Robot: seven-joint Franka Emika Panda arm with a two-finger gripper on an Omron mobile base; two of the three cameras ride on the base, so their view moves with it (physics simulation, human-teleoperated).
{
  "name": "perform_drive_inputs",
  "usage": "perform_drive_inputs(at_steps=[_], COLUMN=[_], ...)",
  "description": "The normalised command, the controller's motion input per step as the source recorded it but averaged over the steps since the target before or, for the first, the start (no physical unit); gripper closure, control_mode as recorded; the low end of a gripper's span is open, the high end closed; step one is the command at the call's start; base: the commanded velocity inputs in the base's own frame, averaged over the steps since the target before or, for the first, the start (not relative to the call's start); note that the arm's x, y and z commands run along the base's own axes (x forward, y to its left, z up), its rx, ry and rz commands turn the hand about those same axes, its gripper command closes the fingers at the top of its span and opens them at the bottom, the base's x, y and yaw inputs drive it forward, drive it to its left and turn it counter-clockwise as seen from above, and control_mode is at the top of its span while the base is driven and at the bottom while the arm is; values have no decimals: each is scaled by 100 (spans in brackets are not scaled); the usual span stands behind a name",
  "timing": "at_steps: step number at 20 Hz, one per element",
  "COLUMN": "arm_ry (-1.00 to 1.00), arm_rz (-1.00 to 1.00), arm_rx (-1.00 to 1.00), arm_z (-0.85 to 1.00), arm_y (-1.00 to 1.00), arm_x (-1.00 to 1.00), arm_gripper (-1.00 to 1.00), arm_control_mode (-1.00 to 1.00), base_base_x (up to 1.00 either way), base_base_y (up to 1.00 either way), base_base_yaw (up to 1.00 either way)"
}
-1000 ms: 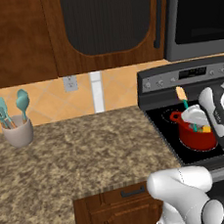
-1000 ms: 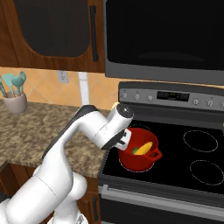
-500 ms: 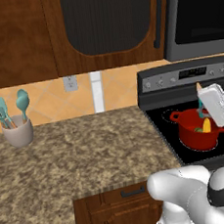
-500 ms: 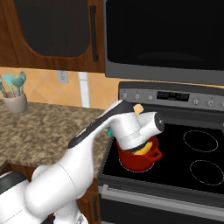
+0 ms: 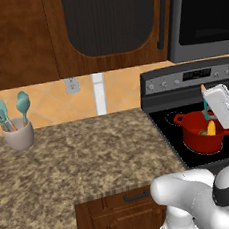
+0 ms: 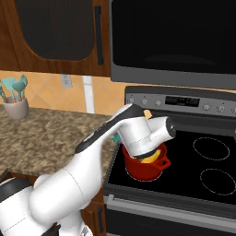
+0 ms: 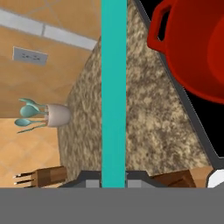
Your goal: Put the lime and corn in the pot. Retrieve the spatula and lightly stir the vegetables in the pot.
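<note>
the beige cup [image 5: 19,137] of teal tools stands near the worktop's [image 5: 81,155] back left edge. the gripper [image 5: 206,107], pinching the spatula [image 7: 113,87], hangs over the red pot [image 5: 204,137] on the stove beyond the worktop's right edge; corn [image 5: 211,127] and lime [image 5: 203,132] lie inside. a hard sweep could tip the pot or flick the corn out. no writing is readable.

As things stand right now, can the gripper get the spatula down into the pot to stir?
Probably yes. The gripper is shut on the spatula right at the rim of the pot, which has no lid. The corn lies inside, and nothing stands between spatula and pot.
</note>
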Motion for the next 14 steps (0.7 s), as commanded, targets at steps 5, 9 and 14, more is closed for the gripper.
perform_drive_inputs(at_steps=[5,9,14], arm_ry=[-13,-6,0], arm_rz=[-1,-5,-4], arm_rx=[14,12,5], arm_z=[4,6,16], arm_y=[0,0,0], arm_x=[2,17,4], arm_gripper=[100,100,100], arm_control_mode=[-100,-100,-100], base_base_x=[0,0,0], base_base_y=[0,0,0], base_base_yaw=[0,0,0])
